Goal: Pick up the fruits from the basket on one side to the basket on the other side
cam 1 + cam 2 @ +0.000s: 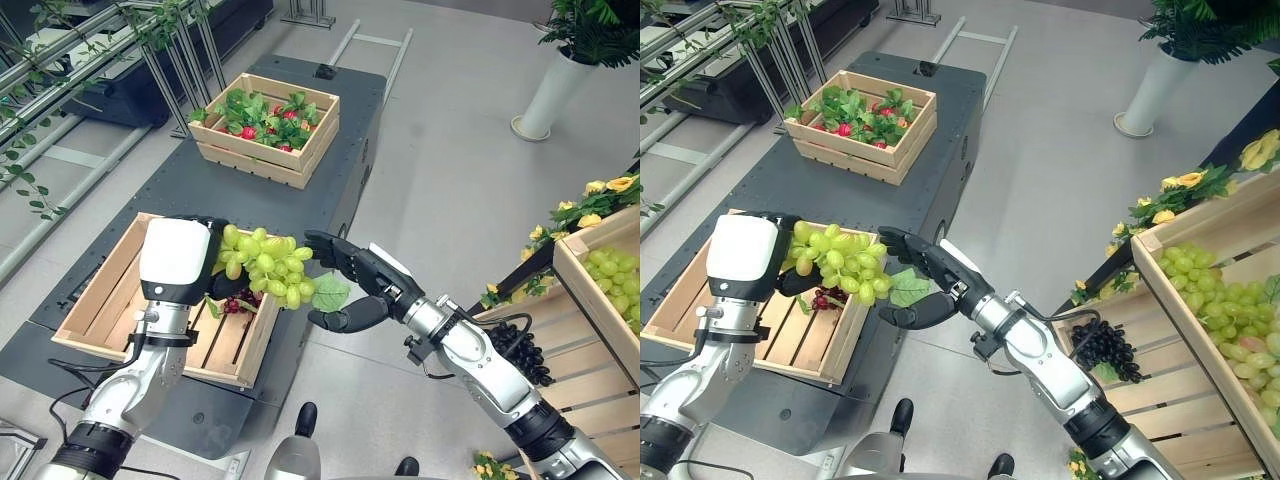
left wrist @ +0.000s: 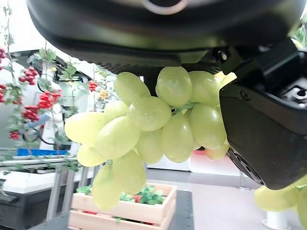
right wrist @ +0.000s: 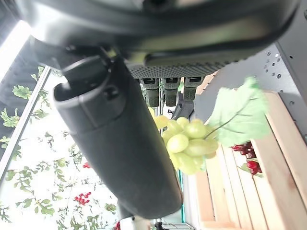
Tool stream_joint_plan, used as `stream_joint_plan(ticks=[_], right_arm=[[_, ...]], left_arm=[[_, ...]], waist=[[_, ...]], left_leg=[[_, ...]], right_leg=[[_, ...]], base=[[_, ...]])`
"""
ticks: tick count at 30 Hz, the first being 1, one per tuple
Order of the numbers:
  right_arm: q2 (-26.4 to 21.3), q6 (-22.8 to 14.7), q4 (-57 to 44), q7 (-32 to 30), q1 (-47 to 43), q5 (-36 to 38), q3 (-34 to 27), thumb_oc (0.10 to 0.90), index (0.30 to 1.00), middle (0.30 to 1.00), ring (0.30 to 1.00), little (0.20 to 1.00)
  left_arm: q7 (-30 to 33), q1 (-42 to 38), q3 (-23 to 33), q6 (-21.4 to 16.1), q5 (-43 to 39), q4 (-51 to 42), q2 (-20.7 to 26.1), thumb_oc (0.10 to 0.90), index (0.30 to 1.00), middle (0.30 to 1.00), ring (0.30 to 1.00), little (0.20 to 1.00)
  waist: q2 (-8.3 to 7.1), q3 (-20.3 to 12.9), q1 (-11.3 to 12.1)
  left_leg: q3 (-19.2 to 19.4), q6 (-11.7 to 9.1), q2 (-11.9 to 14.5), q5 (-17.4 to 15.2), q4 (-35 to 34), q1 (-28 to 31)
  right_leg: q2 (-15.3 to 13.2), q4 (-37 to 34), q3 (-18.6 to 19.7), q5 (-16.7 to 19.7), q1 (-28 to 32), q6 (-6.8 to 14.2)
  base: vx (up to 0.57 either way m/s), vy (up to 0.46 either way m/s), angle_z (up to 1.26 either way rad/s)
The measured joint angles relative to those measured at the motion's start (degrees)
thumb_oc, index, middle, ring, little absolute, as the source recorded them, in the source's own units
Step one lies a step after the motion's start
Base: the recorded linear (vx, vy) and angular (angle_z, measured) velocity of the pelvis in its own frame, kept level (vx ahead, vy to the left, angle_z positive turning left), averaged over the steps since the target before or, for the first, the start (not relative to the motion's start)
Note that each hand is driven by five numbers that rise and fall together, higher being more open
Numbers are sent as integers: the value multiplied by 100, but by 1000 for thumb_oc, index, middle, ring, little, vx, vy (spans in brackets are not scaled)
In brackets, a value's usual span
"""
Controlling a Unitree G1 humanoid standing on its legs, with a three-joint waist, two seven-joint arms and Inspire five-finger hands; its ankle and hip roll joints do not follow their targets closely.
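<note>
Green grape bunch (image 1: 268, 265): held up over the right edge of the near wooden crate (image 1: 95, 310), w/ a green leaf (image 1: 329, 293) hanging off its right end.
Left hand (image 1: 205, 262): fingers curled round the bunch's left end, gripping it.
Right hand (image 1: 345, 275): just beside the bunch's right end, fingers straight, thumb spread below, holding nothing.
Dark red grapes (image 1: 240, 300): lying in the near crate, under the bunch.
Far crate (image 1: 268, 128): red fruit and leaves.
Right-side shelf: crate of green grapes (image 1: 1215, 300), black grapes (image 1: 1108, 348), yellow flowers (image 1: 1175, 183).
</note>
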Motion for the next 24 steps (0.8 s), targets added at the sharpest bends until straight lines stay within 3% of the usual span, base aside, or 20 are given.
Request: stream_joint_plan(ticks=[17, 24], right_arm=[[-20, 86, -16, -296, -22, 17, -21, 800, 900, 900, 900, 900], [-120, 88, -69, -298, -12, 24, -24, 800, 900, 900, 900, 900]], left_arm=[[-676, -232, -1027, -92, -57, -374, -215, 400, 300, 300, 300, 300], [-765, -294, -1252, -171, -220, -414, -261, 400, 300, 300, 300, 300]], waist=[[10, -6, -161], [145, -108, -316]], left_leg=[[6, 6, -3, 4, -9, 4], [-1, 9, -8, 14, -32, 3]], right_leg=[[-4, 0, 17, 3, -1, 5], [-7, 0, 23, -8, -1, 26]], base=[[0, 0, 0], [0, 0, 0]])
